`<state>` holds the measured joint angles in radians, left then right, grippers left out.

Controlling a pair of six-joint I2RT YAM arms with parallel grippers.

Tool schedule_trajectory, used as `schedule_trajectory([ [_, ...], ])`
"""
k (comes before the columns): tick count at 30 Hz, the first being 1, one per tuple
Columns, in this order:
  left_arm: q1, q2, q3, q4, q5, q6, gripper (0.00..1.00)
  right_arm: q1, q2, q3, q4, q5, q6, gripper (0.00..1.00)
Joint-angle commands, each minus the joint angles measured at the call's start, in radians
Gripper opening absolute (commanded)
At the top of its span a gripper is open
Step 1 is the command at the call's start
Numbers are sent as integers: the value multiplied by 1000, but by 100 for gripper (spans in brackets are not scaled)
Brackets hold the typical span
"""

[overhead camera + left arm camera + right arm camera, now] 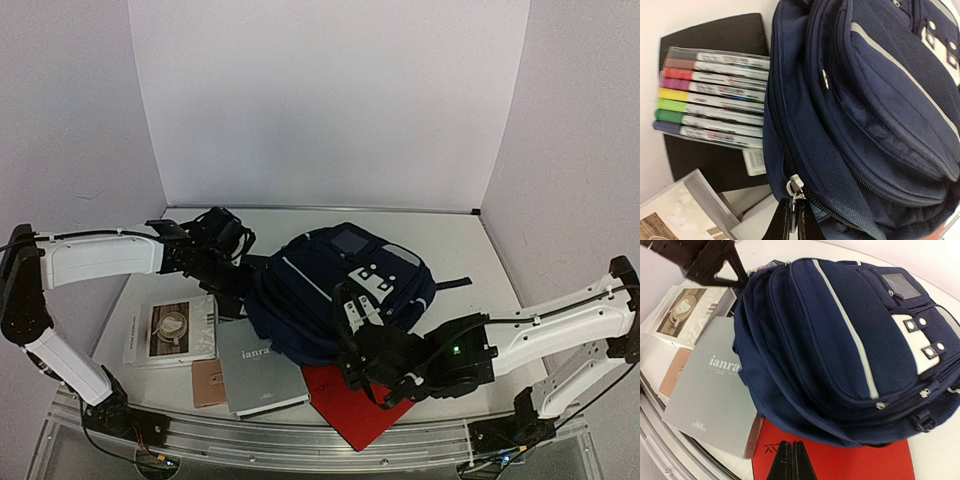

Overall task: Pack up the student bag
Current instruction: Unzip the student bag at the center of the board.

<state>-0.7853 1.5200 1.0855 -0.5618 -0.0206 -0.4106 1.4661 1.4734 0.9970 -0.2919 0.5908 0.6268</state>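
Sitting in the middle of the worktop (480,250), the student bag (340,290) lies front pockets up, overlapping a red book (850,460) and a grey book (710,390). The left hand (793,205) is clenched at the bag's left side, tips pinching the zipper pull (794,186), a pack of markers (715,95) just beside. The right hand (792,447) is clenched on nothing, low over the red book.
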Motion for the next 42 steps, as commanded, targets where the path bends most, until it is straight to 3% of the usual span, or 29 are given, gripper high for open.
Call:
schedule_trajectory([
  [1, 0, -32, 17, -40, -99, 96, 0, 6, -12, 24, -74, 41, 0, 0],
  [3, 0, -53, 3, -9, -15, 118, 0, 5, 2, 49, -72, 45, -9, 1],
  [7, -1, -115, -41, 50, 153, 141, 0, -5, 53, 127, -70, 41, -29, 28],
  [14, -2, -177, -66, 101, 344, 130, 0, -136, 120, 172, 30, -185, -149, 56],
  [19, -2, -170, -64, 97, 368, 121, 0, -173, 184, 238, 65, -271, -252, 69],
  [23, -2, -158, -59, 99, 377, 118, 0, -194, 234, 294, 78, -307, -303, 71],
  [28, -2, -153, -57, 97, 386, 119, 0, -221, 312, 349, 80, -316, -343, 62],
  [36, -2, -163, -62, 85, 345, 125, 0, -224, 341, 389, 82, -303, -367, 1],
  [42, 32, -160, -63, 59, 192, 112, 0, -217, 242, 285, 80, -330, -336, 0],
])
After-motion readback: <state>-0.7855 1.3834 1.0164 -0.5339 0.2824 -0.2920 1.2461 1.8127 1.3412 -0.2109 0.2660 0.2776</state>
